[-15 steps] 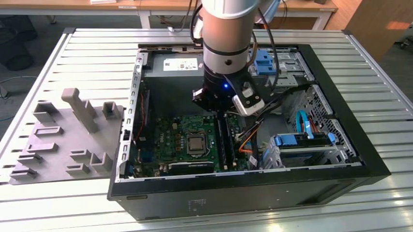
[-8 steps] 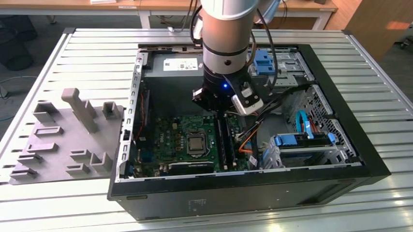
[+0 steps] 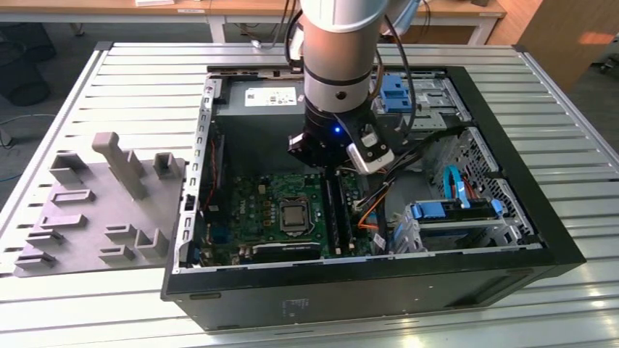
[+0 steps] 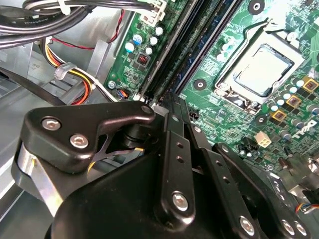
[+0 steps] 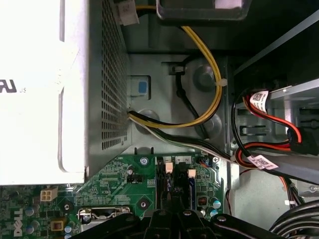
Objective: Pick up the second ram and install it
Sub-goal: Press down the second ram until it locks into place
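The arm reaches down into the open computer case [image 3: 503, 217] on the slatted table [image 3: 116, 80], with the gripper [image 3: 334, 168] poised right over the black RAM slots [image 3: 341, 217] of the green motherboard [image 3: 261, 210], beside the CPU socket [image 3: 294, 214].

The step in hand looks like the install: the gripper is at the slots, not at the grey tray [image 3: 97, 210] on the exterior view's left, which carries no blue stick.

In the second wrist view the gripper's black links [image 4: 174, 164] converge toward the slot ends [image 4: 164, 84], and its tip seems drawn in narrow, but whether the fingers pinch anything I cannot tell. The second ram itself I cannot make out for certain; if it is held, the gripper's own body hides it. A dark stick seems to sit in one slot, though slot and module are hard to separate.

Seating a ram calls for the board edge square over the slot, then a straight, firm press.

The fingertips are cut off in the first wrist view, where the slots [image 5: 172, 181] run under the gripper.
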### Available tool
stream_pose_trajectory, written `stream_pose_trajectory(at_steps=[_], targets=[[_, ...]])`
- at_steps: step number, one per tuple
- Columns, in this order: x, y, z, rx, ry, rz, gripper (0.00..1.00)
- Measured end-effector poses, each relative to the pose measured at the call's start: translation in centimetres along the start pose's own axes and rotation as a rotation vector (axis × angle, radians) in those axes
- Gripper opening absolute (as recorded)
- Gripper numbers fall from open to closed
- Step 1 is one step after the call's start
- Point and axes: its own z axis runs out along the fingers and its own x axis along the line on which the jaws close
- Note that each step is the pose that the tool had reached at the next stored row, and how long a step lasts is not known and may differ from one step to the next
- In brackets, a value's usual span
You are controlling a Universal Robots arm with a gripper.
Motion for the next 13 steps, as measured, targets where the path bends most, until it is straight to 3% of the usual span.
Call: stream_pose_trajectory(at_steps=[13], targets=[[0.03, 0.03, 0.48, -0.0002, -0.0001, 0.0, 0.11]])
